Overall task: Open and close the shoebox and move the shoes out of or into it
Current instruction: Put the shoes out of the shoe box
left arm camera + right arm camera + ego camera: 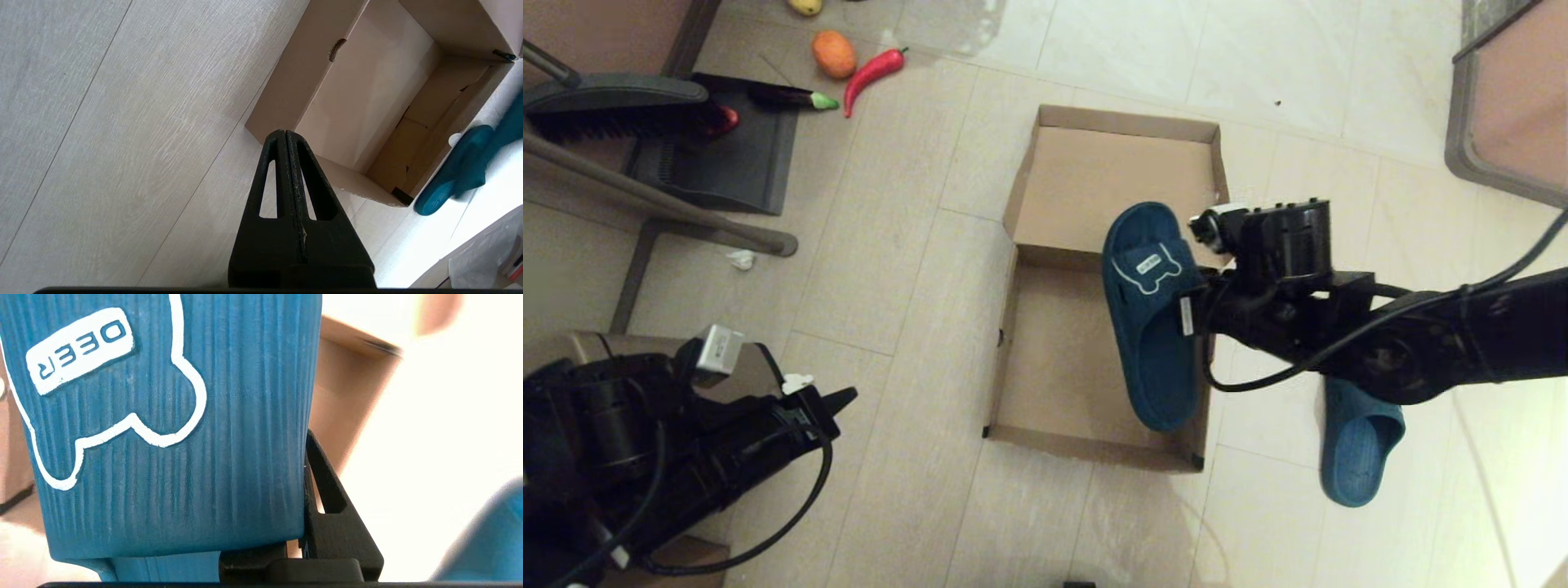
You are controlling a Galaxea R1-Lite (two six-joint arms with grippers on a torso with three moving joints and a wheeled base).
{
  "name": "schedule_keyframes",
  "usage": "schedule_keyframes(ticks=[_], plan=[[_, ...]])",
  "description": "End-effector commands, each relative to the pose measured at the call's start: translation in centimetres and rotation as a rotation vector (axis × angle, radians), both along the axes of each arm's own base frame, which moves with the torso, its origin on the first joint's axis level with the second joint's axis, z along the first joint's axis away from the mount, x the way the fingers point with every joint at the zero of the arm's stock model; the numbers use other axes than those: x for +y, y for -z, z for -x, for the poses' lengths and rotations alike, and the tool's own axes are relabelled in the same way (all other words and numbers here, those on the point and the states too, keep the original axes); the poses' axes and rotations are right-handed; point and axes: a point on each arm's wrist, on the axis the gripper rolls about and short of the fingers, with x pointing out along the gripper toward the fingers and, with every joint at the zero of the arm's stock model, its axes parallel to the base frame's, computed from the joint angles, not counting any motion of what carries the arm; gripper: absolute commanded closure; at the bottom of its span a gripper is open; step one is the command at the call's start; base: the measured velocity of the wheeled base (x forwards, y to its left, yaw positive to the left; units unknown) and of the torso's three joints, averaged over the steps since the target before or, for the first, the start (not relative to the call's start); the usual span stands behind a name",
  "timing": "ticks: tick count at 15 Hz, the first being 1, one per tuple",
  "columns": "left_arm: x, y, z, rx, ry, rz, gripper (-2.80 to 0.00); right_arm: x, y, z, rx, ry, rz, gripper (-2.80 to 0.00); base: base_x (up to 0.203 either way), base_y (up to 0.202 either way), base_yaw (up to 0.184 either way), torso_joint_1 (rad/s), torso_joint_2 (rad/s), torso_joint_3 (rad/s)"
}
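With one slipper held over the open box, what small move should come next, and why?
Probably move the right gripper right, past the box, and then release: it holds one slipper above the open shoebox, not yet over the floor. The other slipper lies on the floor beside the box. The left gripper is parked, jaws shut.

Teal ribbed slipper (1147, 318) with white outline; brown shoebox (1045, 359).

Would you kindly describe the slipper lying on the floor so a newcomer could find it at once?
Start at the open shoebox on the tiled floor. Just past its right wall, partly under the right arm, lies a blue slipper. Unlike its twin, held over the box by the right gripper, it rests outside.
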Motion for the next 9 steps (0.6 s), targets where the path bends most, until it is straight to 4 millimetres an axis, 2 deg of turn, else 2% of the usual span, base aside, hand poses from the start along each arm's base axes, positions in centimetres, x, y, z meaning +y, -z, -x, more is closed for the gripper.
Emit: schedule_keyframes(ticks=[1, 3, 4, 7, 9], plan=[[-0.2, 0.0, 0.0, -0.003, 0.008, 0.004, 0.00, -2.7, -4.0, 3.3, -0.042, 0.053, -0.064, 0.00, 0.000, 0.000, 0.000, 0.000, 0.00, 0.000], [-0.5, 0.1, 0.1, 0.004, 0.023, 0.004, 0.00, -6.3, -4.6, 5.6, 0.018, 0.158, -0.079, 0.00, 0.000, 0.000, 0.000, 0.000, 0.00, 0.000], [-0.6, 0.1, 0.0, 0.004, 0.027, 0.005, 0.00, -8.2, -3.8, 6.1, 0.064, 0.222, -0.069, 0.00, 0.000, 0.000, 0.000, 0.000, 0.00, 0.000], [-0.8, 0.0, -0.5, 0.000, 0.030, 0.010, 0.00, -12.2, -0.3, 7.1, 0.198, 0.362, -0.030, 0.00, 0.000, 0.000, 0.000, 0.000, 0.00, 0.000], [-0.8, -0.2, -0.6, -0.012, 0.033, 0.011, 0.00, -13.1, 2.4, 7.3, 0.290, 0.392, -0.002, 0.00, 0.000, 0.000, 0.000, 0.000, 0.00, 0.000]])
